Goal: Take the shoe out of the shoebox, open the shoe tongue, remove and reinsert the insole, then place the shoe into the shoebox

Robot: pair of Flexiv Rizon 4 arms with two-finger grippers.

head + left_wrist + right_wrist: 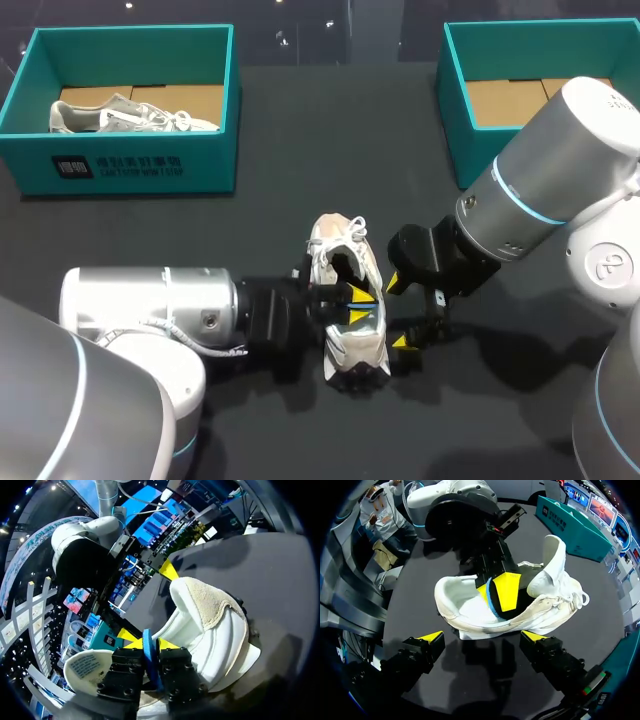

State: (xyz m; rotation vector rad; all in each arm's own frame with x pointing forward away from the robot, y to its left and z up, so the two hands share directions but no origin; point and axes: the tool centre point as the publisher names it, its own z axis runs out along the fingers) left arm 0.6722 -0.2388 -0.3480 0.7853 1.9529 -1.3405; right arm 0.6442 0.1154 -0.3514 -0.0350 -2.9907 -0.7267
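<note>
A white sneaker (pixel 345 330) lies on the dark table, heel toward me and tongue (pixel 552 555) folded up. My left gripper (pixel 350 305) reaches into its opening from the left. Its yellow tips stand close on both sides of the blue-edged insole (pixel 148 652), which stands on edge inside the shoe (pixel 215 625). The right wrist view shows the same grip, with the left arm's fingers (pixel 507 590) around the insole's edge (pixel 491 600). My right gripper (pixel 398 313) is wide open just right of the shoe, its own tips (pixel 483 637) spread beside the sole with nothing between them.
A teal shoebox (pixel 130 165) at the back left holds a second pale sneaker (pixel 135 115). Another teal box (pixel 460 110) stands at the back right with only its cardboard floor showing. My right arm's big body hangs over the table's right side.
</note>
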